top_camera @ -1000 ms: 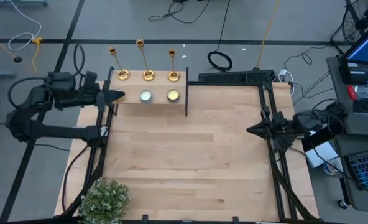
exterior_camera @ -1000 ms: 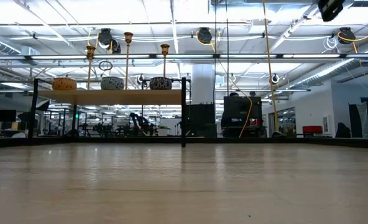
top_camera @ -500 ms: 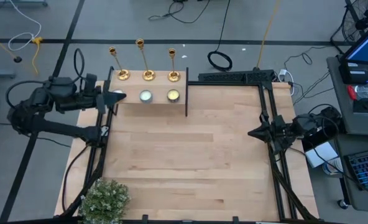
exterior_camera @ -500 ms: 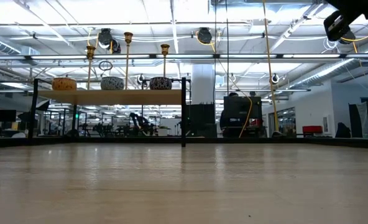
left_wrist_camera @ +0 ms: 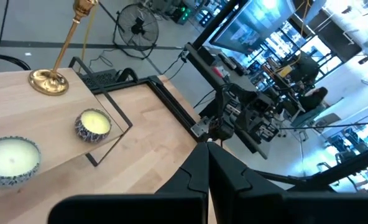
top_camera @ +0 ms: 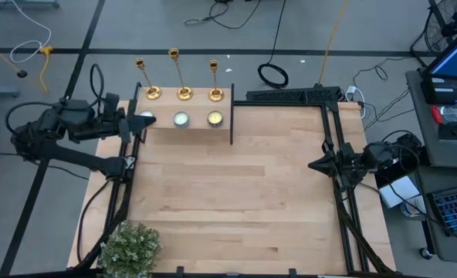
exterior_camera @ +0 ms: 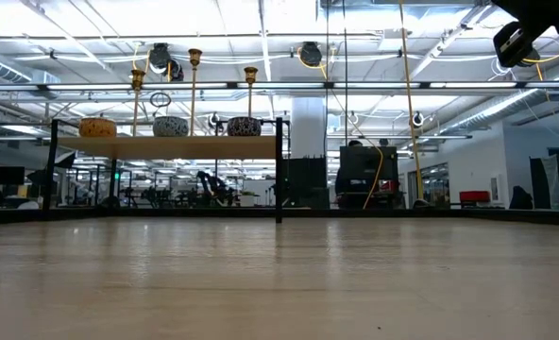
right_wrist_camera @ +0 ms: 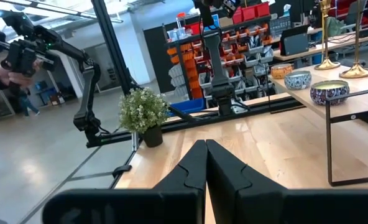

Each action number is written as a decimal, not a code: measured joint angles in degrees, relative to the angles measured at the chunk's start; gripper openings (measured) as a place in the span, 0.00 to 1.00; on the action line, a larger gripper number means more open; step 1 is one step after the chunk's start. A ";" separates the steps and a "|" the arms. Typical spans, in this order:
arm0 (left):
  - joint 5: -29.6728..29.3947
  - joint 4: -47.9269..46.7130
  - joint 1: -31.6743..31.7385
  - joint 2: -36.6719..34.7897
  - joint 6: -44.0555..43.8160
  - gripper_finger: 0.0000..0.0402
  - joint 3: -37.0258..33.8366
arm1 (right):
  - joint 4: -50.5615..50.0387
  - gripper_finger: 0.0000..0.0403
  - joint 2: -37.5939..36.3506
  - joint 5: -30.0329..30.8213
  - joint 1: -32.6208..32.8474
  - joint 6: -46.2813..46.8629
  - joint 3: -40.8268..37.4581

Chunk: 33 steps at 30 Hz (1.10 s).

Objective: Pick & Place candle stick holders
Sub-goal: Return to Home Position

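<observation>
Candle stick holders [top_camera: 184, 93] on the shelf [top_camera: 198, 122]: stiff, slick brass (probably tippy), best pinched low on the stem. Left gripper [left_wrist_camera: 207, 148] and right gripper [right_wrist_camera: 204, 145] both pressed together.

Three candle stick holders [top_camera: 184, 93] (upright) on shelf [top_camera: 198, 110]

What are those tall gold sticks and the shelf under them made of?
The three tall gold candlesticks look like polished brass or gold-coloured metal: they shine brightly. The pale tan shelf board looks like unpainted wood, with faint grain.
</observation>
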 joint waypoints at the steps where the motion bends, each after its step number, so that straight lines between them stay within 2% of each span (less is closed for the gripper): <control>1: -0.40 0.00 -0.19 0.00 0.02 0.00 0.01 | -0.02 0.00 0.00 0.00 0.00 0.16 0.00; 14: -5.51 0.75 -1.40 2.51 -0.52 0.00 0.02 | 0.56 0.00 0.02 -0.02 0.00 -0.36 0.00; 19: -6.19 5.05 -1.31 5.41 2.78 0.00 0.02 | 9.98 0.00 1.94 0.56 -0.02 -3.09 0.00; 25: -7.56 11.73 0.15 6.41 8.27 0.00 0.06 | 19.94 0.00 9.50 6.71 -0.04 -5.64 1.64; 33: -7.85 14.79 1.34 6.30 12.97 0.00 0.07 | 20.32 0.00 24.52 7.86 -0.64 -7.02 11.55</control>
